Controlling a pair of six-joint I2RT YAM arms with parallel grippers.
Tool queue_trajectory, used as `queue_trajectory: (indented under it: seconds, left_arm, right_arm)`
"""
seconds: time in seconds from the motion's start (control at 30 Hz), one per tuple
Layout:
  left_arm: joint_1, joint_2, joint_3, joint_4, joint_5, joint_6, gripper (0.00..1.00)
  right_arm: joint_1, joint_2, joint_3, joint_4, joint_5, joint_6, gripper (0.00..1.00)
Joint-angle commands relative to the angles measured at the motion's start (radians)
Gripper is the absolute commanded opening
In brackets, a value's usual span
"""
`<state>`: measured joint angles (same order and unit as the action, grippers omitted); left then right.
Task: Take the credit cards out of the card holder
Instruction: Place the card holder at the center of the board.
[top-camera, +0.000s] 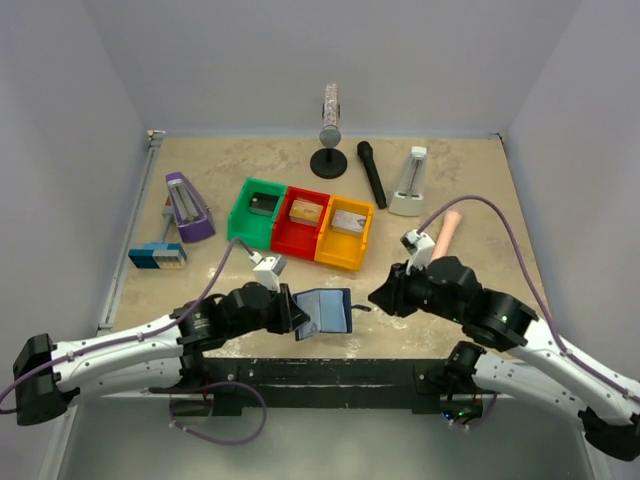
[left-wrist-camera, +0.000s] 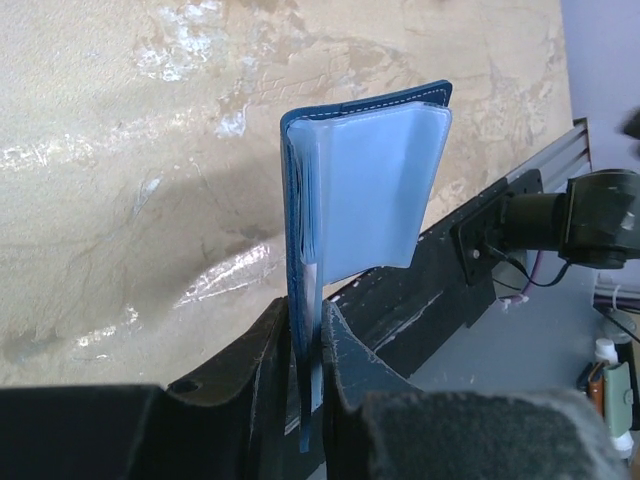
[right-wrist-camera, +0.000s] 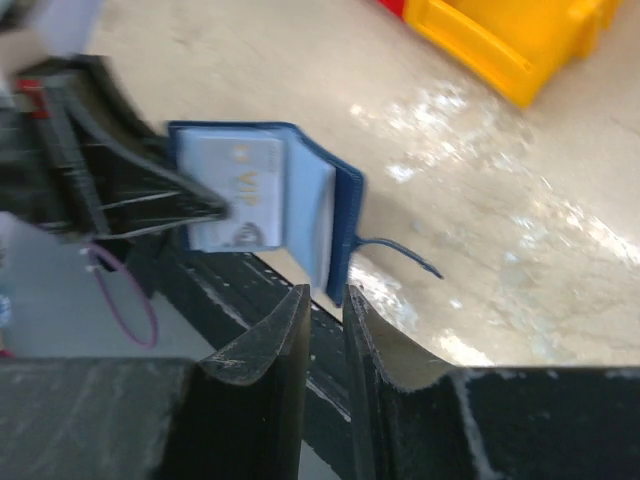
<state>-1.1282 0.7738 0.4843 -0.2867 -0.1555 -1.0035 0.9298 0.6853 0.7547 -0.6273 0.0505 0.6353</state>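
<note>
My left gripper (top-camera: 298, 318) (left-wrist-camera: 308, 340) is shut on the left edge of the card holder (top-camera: 328, 312) (left-wrist-camera: 365, 190), a navy bifold with pale blue-grey lining. It holds the holder open and upright near the table's front edge. In the right wrist view the holder (right-wrist-camera: 345, 215) shows a silvery grey card (right-wrist-camera: 235, 190) marked VIP in its slot. The yellow-gold and black cards are not visible. My right gripper (top-camera: 378, 297) (right-wrist-camera: 326, 295) is just right of the holder. Its jaws stand a narrow gap apart with nothing between them, and their tips are close to the holder's navy edge.
Green (top-camera: 255, 210), red (top-camera: 305, 220) and yellow (top-camera: 345, 232) bins, each with a small box, stand mid-table. Behind are a round stand (top-camera: 330, 160), a black microphone (top-camera: 372, 172) and a white metronome (top-camera: 408, 183). A purple metronome (top-camera: 187, 207) and a blue-and-white gadget (top-camera: 157, 256) are at the left.
</note>
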Motion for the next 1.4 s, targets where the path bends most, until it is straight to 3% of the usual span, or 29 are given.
queue_trajectory:
  seconds: [0.0,0.2,0.43,0.73,1.37]
  left_arm:
    - [0.001,0.074,-0.024,0.128,-0.01,-0.018,0.0]
    - [0.025,0.205,-0.05,0.323,0.042,0.0,0.0]
    - [0.045,0.26,-0.067,0.376,0.062,0.009,0.0]
    - [0.054,0.297,-0.067,0.357,0.071,0.011,0.0]
    - [0.1,0.361,-0.041,0.227,0.08,0.002,0.0]
  right_arm:
    - [-0.002,-0.066,-0.04,0.145,-0.148,-0.052,0.25]
    - [0.0,0.104,-0.101,0.32,-0.308,-0.019,0.25]
    - [0.0,0.351,-0.134,0.489,-0.376,0.043,0.22]
    - [-0.025,0.56,-0.143,0.578,-0.347,0.087,0.16]
    - [-0.215,0.838,-0.273,0.83,-0.488,0.153,0.1]
